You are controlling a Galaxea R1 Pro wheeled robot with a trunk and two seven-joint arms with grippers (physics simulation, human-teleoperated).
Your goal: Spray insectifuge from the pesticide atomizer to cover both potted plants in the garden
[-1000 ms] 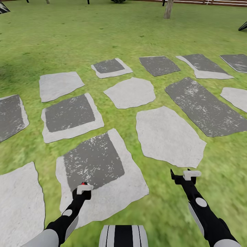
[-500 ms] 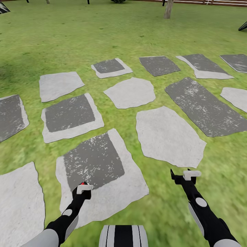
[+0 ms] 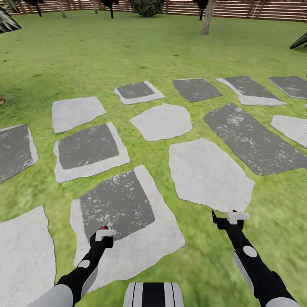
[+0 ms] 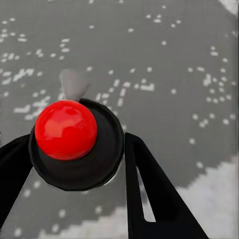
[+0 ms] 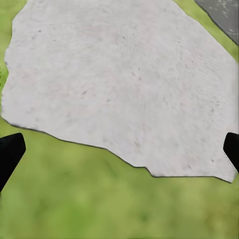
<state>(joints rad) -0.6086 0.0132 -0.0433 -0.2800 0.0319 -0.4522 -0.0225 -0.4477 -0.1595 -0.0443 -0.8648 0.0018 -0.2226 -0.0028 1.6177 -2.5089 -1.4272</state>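
Between the black fingers (image 4: 149, 189) of my left gripper (image 4: 74, 144) sits the pesticide atomizer (image 4: 67, 129), seen from above as a round dark cap with a red knob. In the head view that left gripper (image 3: 103, 233) hangs low over a grey and white stepping stone (image 3: 128, 213), a speck of the atomizer's red (image 3: 104, 228) at its tip. My right gripper (image 3: 226, 217) is open and empty above the grass beside a pale stone (image 3: 209, 175); its fingertips (image 5: 10, 152) stand far apart. The potted plants are out of view.
Several flat stepping stones lie across the lawn (image 3: 106, 51) ahead. A brown slatted fence (image 3: 238, 8) runs along the back, with a tree trunk (image 3: 207, 17) and a dark shrub (image 3: 147, 6). Striped leaves (image 3: 6, 19) poke in at the far left.
The head camera has tilted up, bringing the fence and shrub into view. Both arms keep their pose, and the left gripper still holds the atomizer.
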